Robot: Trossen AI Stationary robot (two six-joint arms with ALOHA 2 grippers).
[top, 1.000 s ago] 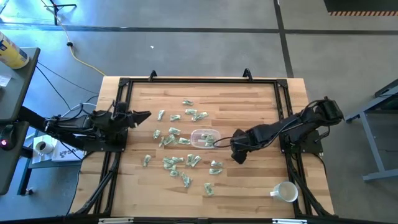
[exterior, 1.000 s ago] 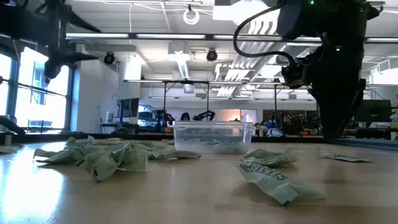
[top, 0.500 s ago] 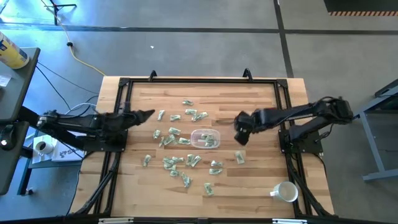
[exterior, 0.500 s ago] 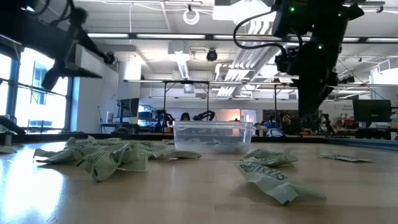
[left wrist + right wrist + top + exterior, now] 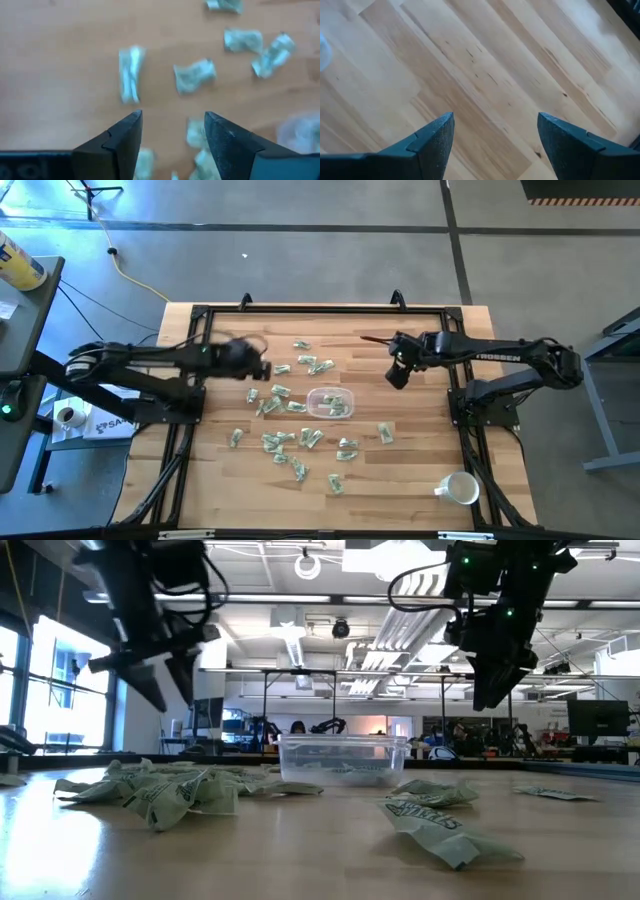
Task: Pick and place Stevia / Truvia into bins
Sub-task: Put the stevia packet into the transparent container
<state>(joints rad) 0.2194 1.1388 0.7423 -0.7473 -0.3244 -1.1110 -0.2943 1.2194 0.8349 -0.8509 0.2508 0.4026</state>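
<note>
A: Start with the counter. In the overhead view it fills the middle of the frame, with the clear bin near its centre and the Stevia packets strewn to the bin's left and below it. A few packets seem to lie inside the bin already, though I can't count them.

B: And the arms?

A: The left gripper sits left of centre, over the upper-left packets, fingers spread and empty. The right gripper is at upper right of the bin, over bare wood, also released and carrying nothing.

B: What could go wrong?

A: My guess: the packets are flat, crumpled and bunched. If the left gripper comes down between two of them, it could pinch both or nudge one aside. A packet dropped from this height might also flutter past the bin's low wall.

B: Do the other views add anything?

A: The low view shows both grippers well clear of the counter and how shallow the bin is, which the overhead hides. The left wrist view shows the fingers parted with a packet just ahead. The right wrist view shows only plain boards between its fingers.

B: The white mug?

A: Lower right in the overhead view, well apart from everything.
</note>
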